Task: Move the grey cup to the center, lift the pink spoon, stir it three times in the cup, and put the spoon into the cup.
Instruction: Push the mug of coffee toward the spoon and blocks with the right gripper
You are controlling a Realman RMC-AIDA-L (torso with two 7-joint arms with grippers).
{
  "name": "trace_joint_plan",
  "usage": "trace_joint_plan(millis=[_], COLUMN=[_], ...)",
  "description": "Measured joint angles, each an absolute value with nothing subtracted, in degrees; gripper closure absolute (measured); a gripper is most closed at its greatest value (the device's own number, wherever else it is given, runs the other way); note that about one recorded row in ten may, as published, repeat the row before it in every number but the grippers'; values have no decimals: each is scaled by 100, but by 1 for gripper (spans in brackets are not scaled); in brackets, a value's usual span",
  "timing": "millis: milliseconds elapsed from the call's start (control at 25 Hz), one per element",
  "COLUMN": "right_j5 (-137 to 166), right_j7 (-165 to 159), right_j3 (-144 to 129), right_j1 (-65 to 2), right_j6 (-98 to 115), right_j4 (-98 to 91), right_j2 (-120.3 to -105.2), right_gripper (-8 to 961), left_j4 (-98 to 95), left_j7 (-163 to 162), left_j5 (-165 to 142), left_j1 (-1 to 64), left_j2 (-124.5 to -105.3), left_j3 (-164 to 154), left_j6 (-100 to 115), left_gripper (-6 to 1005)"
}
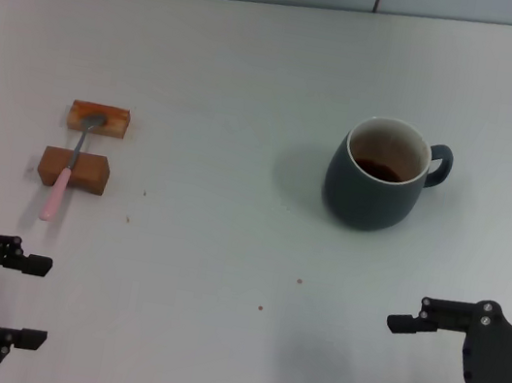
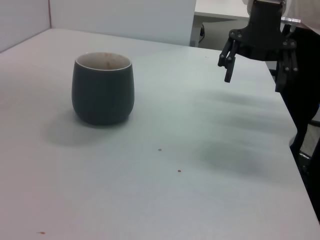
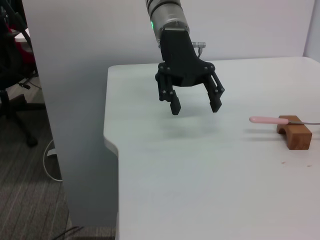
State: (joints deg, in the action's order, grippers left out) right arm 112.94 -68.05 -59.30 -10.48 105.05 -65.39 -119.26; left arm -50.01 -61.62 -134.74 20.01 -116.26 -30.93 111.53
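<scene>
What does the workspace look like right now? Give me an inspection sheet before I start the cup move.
Surface: pale white table, a few small dark specks near the middle front.
Cup: dark blue-grey ceramic mug, upright on the robot's right side, handle pointing right, dark brown liquid inside, not yet at centre.
Spoon: slim metal spoon with pink handle, resting across two brown wooden blocks on the left.
Clutter: nothing seen.
Left gripper: open, hovering at the near left edge, holding nothing.
Right gripper: open, hovering at the near right edge, holding nothing.
Cables: one white cable on the floor.
Surroundings: grey partition wall, carpet, black office chair.
</scene>
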Motion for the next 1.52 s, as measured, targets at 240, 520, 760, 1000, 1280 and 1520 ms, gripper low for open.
trace_joint_plan(millis=[240,520,760,1000,1280,1520], right_j5=[11294,11288,11268,11234,11229,11085], right_j7=[-6804,-6804,-6873,-6869,-6955,-7277], right_j3=[-5933,-5920,-5890,-5668,-5619,-5205], right_j1=[-1055,-1055,-1042,-1030,-1051,-1082], right_j6=[10502,10497,10498,10497,10500,10128], right_j4=[-6539,-6524,-6580,-6629,-6617,-6570], right_j2=[-11927,-11927,-11933,-11937,-11936,-11943], right_gripper=[175,213,246,358,529,781], left_j4=[-5001,-5001,-5001,-5001,-5001,-5001], left_j7=[-6166,-6165,-6163,-6161,-6161,-6161], left_j5=[-13474,-13474,-13473,-13473,-13473,-13473], left_j1=[2004,2004,2004,2004,1996,2017], left_j2=[-11622,-11626,-11628,-11628,-11628,-11628], left_j3=[-3116,-3111,-3102,-3085,-3085,-3085], left_j6=[11153,11153,11153,11153,11144,11135], left_gripper=[230,231,231,230,230,231])
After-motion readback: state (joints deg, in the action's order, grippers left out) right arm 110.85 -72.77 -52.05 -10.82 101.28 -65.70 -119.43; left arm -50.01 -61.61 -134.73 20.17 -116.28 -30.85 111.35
